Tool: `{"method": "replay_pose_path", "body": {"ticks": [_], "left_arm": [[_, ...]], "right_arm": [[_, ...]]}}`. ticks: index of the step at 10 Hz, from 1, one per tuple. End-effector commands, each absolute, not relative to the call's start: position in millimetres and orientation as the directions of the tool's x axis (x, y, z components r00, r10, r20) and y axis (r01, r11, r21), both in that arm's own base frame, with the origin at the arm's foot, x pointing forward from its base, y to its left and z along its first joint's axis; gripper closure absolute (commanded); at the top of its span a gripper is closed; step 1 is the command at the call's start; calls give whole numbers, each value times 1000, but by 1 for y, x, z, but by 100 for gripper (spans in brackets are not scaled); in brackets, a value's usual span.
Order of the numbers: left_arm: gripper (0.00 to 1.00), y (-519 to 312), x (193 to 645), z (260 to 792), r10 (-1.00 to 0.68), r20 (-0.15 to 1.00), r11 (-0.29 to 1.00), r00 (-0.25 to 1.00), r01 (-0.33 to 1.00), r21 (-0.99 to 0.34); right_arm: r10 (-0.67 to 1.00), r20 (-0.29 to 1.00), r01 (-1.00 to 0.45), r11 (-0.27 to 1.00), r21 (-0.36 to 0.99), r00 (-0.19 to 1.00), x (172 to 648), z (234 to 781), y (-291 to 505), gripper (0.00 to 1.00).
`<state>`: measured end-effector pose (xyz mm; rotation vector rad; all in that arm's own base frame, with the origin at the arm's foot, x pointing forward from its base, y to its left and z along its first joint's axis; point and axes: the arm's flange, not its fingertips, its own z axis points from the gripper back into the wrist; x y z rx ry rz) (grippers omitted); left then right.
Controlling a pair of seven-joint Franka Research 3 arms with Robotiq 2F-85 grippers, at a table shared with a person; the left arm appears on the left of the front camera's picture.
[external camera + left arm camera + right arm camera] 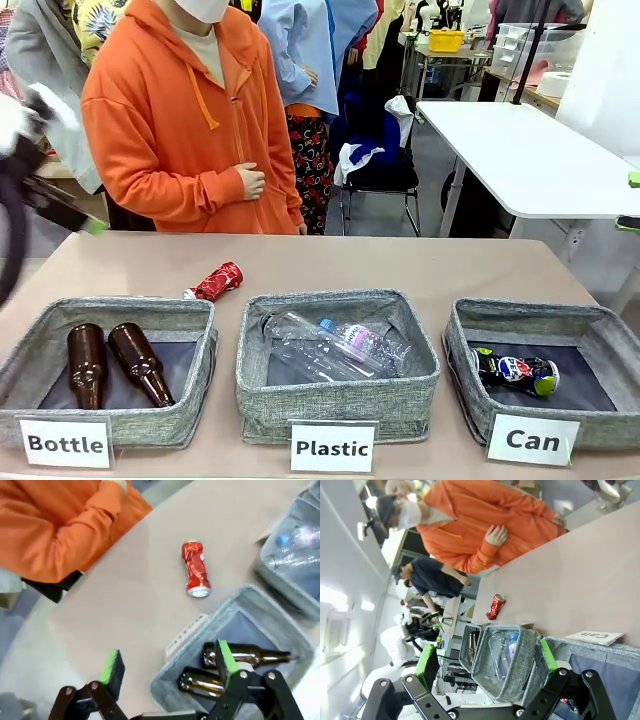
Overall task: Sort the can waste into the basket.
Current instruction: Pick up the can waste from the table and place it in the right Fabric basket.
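Left fingers [112, 667], right fingers [426, 662] apart, empty; crumpled red can [196, 569]; dark can [517, 370] in basket [540, 312]

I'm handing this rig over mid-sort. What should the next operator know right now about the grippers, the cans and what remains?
Left gripper: open, empty, aimed at a corner of the Bottle bin.
Right gripper: open, empty.
Dark crushed can: lying in the Can basket.
Red crushed can: on its side on the table, just behind the Bottle bin, outside every bin.
Done: one can sorted.
Left: pick up the red can and drop it in the Can basket.
The person stands at the far side, hand off the table.
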<state>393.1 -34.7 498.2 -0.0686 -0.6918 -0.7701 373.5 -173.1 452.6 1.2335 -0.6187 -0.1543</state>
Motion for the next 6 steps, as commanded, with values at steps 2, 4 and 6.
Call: {"method": "replay_pose_path", "body": {"ticks": [2,4,6], "left_arm": [[6,-119,405,428,-717,469,678,515,670,301],[6,-154,411,401,-715,436,689,546,656,308],[6,-133,414,421,-729,485,651,483,709,271]], "right_arm": [[-421,357,-216,347,913,833,373,456,-176,0],[-421,357,-216,347,913,833,373,456,-176,0],[-421,357,-216,347,913,833,373,456,-176,0]]}}
